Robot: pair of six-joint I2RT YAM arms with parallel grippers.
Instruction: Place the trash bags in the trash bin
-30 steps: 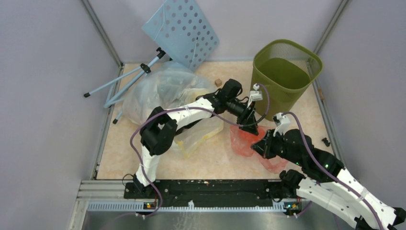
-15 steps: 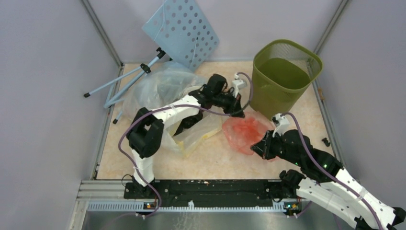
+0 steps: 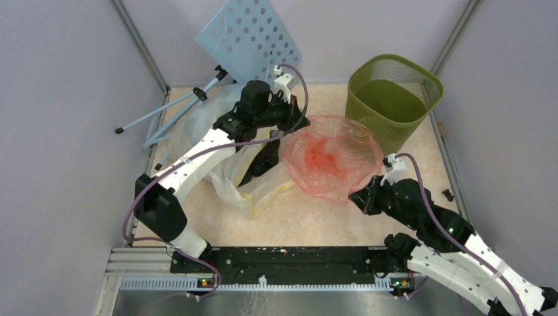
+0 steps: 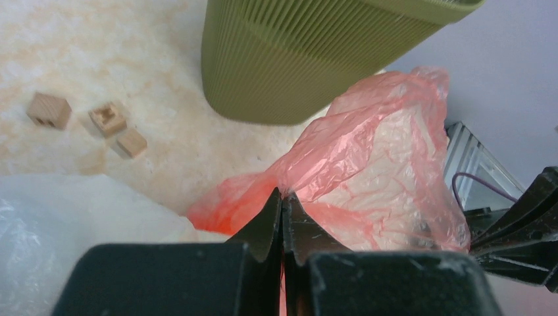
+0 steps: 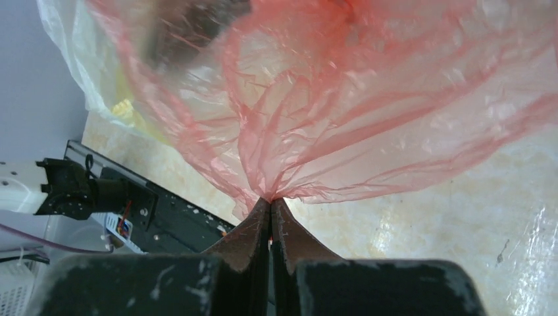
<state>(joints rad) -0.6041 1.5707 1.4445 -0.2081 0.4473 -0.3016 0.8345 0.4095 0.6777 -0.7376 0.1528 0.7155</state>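
The red-pink trash bag [image 3: 332, 158] hangs stretched out between my two grippers, above the table just left of the trash bin. My left gripper [image 3: 294, 128] is shut on the bag's far-left edge; in the left wrist view the jaws [image 4: 283, 192] pinch the film [image 4: 368, 158]. My right gripper [image 3: 356, 197] is shut on the near-right edge, the plastic [image 5: 342, 99] fanning out from its tips [image 5: 270, 199]. The olive-green trash bin [image 3: 393, 99] stands upright at the back right, also seen close behind the bag [image 4: 309, 52].
A large clear bag [image 3: 217, 131] with a pale-yellow rim lies under the left arm. A light-blue perforated board [image 3: 249, 43] on a stand leans at the back left. Small wooden blocks [image 4: 105, 118] lie near the bin's base. A small black piece [image 3: 449, 195] sits by the right wall.
The left gripper closed on the bag's edge and pulled it up and back to the left. The crumpled bag has spread wide between both grippers. The right gripper barely moved.
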